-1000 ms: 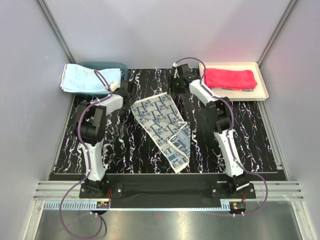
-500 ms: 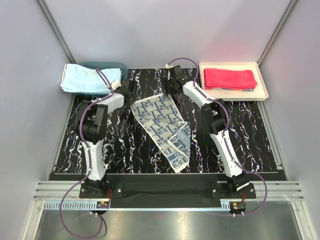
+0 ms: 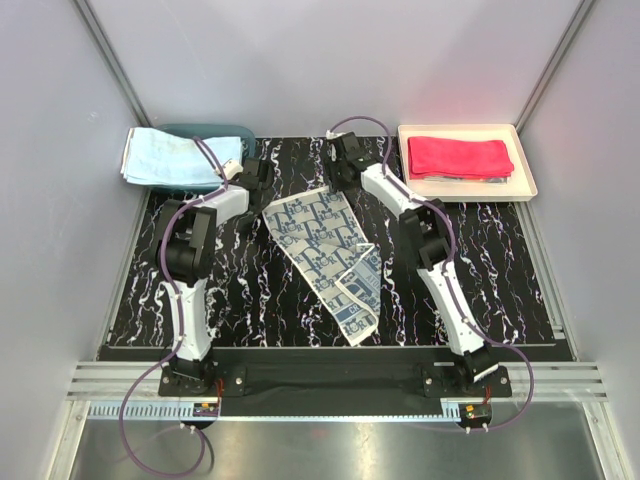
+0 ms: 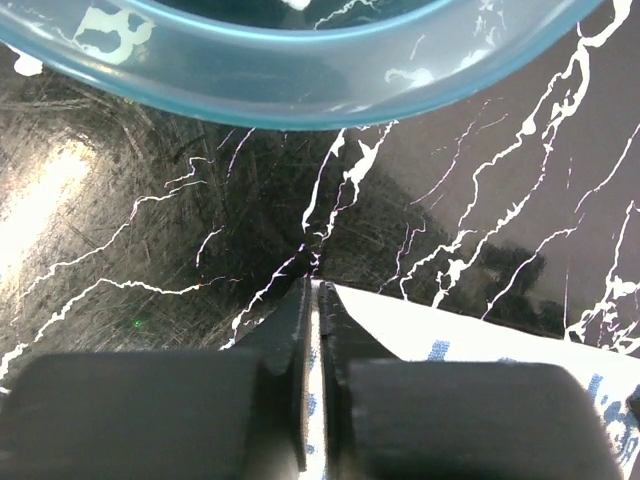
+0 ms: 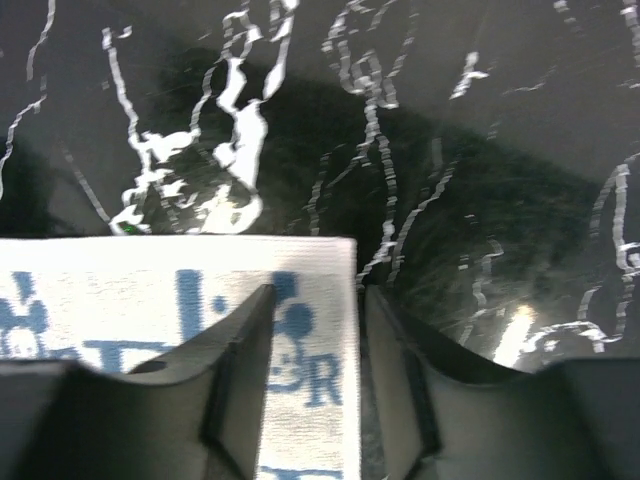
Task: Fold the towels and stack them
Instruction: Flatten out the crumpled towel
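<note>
Marbled black tabletop (image 3: 500, 260), patterned towel (image 3: 315, 240) corner inside left hand (image 4: 315, 292).

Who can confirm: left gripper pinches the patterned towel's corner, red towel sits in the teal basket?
The red towel lies in the cream tray instead, per the top external view. The left gripper does pinch a corner of the patterned towel.

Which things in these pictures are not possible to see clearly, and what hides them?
- Top view: what lies under the red-pink towel in the cream tray; that towel covers all but a thin edge.
- Teal basket's inside: the light blue towel covers it from above; the left wrist view cuts it off.
- Top view: the right end effector's fingertips, hidden by its own wrist.
</note>
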Tool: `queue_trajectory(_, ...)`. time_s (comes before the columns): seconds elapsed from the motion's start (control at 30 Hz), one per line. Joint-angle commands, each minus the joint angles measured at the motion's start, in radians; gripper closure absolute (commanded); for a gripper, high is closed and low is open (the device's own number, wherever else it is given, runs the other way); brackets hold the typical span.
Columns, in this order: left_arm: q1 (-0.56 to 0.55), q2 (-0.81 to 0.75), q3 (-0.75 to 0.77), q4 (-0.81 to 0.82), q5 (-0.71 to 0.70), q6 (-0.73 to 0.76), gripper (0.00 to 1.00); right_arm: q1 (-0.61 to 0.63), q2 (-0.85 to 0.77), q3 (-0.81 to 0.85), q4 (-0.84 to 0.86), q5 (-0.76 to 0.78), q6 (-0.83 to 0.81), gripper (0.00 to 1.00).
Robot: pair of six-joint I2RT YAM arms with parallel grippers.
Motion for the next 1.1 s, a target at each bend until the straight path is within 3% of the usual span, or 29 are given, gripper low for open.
queue_trajectory(0.0,0.002,0.023,0.006,-0.004,0.029,0.016,1.0,0.04,0.046,0.037,-0.054,0.031,-0.008,0.55)
queue_trajectory(0.13,0.003,0.007,-0.006,0.014,0.037,0.027,1.0,0.039,0.046,0.037,-0.066,0.058,0.0,0.68)
queue_trajectory(0.2,0.002,-0.009,-0.016,0.033,0.043,0.039,1.0,0.04,0.039,0.037,-0.065,0.074,0.004,0.81)
queue_trajectory(0.43,0.0,-0.117,-0.02,0.071,0.063,0.113,1.0,0.038,-0.048,0.0,-0.039,0.166,0.012,0.97)
queue_trajectory(0.8,-0.051,-0.511,-0.068,0.051,0.067,0.304,1.0,0.038,-0.515,-0.296,0.084,0.204,0.062,1.0)
queue_trajectory(1.07,-0.19,-0.802,-0.102,-0.044,0.038,0.392,1.0,0.062,-0.919,-0.573,0.147,0.157,0.119,1.0)
